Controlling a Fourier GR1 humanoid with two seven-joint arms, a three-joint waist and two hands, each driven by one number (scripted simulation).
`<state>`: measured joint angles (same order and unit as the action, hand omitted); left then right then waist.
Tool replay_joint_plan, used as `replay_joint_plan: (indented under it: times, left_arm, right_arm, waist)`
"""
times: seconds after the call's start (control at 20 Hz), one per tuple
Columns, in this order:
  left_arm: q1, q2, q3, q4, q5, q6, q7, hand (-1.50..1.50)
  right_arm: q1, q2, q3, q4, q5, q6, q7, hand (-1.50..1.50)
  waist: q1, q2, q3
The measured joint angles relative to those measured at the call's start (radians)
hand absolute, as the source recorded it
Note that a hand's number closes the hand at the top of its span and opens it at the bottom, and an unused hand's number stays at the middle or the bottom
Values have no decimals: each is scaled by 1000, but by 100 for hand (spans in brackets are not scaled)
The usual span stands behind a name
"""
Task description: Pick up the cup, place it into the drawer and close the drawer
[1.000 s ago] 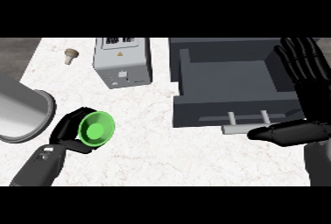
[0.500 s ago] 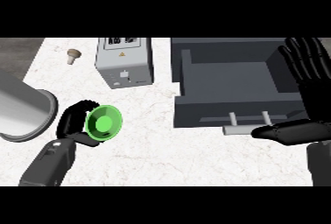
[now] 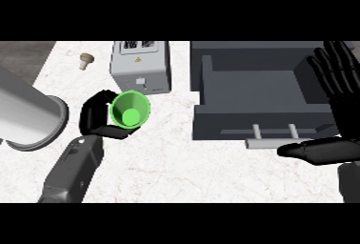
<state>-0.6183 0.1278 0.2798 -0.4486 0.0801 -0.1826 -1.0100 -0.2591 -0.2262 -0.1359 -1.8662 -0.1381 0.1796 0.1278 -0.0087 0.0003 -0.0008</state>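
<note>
The left hand is curled, its grey forearm rising from the lower edge. The right hand rests open at the right edge, fingers up.

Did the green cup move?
Yes. The cup, held in the left robot hand, went up and right, closer to the grey box.

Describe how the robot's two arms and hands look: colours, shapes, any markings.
The left forearm is a grey, blocky, boxy-edged segment ending in a glossy black left hand with segmented fingers. The right hand is the same glossy black with ridged, jointed fingers; only a dark sliver of its forearm shows. No cables, sleeves or markings are visible.
</note>
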Motion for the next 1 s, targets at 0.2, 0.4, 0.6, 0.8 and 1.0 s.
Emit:
replay_joint_plan:
  times: [0.2,0.4,0.6,0.8,1.0]
  left_arm:
    - [-56,-47,-34,-113,-2,40,68,150]
    - [-112,-81,-80,-236,-1,64,202,150]
    - [-197,-106,-112,-326,0,120,349,150]
    - [-288,-119,-197,-376,31,229,480,150]
    - [-424,-125,-246,-349,49,334,594,150]
  right_arm:
    - [17,-1,-4,4,6,6,-13,-150]
    - [14,1,-8,2,15,-6,-8,-150]
    - [-9,-4,-20,30,14,-6,-10,-150]
    - [-11,6,-10,33,27,-14,-19,-150]
    - [-17,5,-6,34,34,-12,-22,-150]
  waist:
    - [9,-4,1]
    - [15,-7,2]
    - [13,-5,2]
    - [4,-4,1]
    - [-6,-1,1]
